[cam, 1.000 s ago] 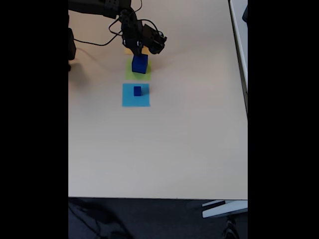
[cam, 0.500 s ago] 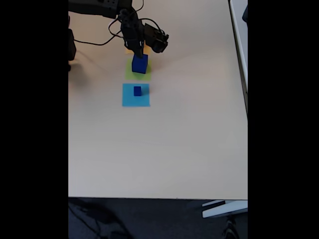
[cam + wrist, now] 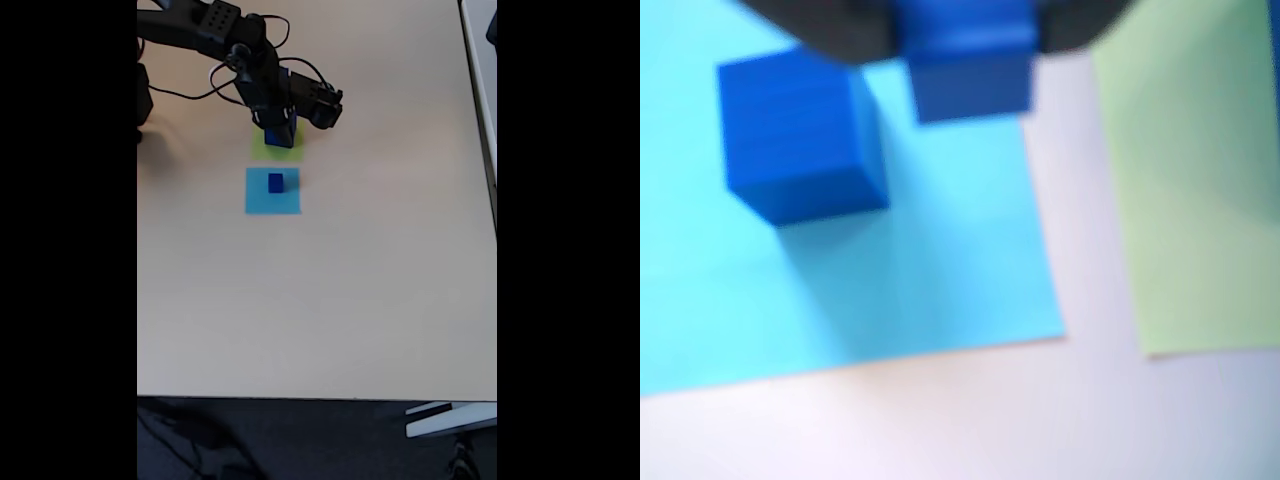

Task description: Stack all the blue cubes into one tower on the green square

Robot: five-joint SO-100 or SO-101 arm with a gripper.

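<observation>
My gripper point(image 3: 970, 45) seems closed on a blue cube point(image 3: 972, 90) above the green square point(image 3: 258, 149), and if I release it off-centre, it may tumble towards the small cube point(image 3: 276, 182).

The wrist view is blurred, so all edges are soft. At its top edge the gripper point(image 3: 965, 25) is cut off, and the blue cube point(image 3: 970, 75) between its dark fingers point(image 3: 825, 30) shows only its lower part. The light-blue paper square point(image 3: 940, 280) runs out at the left, and the green square point(image 3: 1200, 200) at the right. In the fixed view the arm hides only the upper part of the large blue cube point(image 3: 281, 138) and of the green square point(image 3: 260, 148); the jaws there are too small to tell.
</observation>
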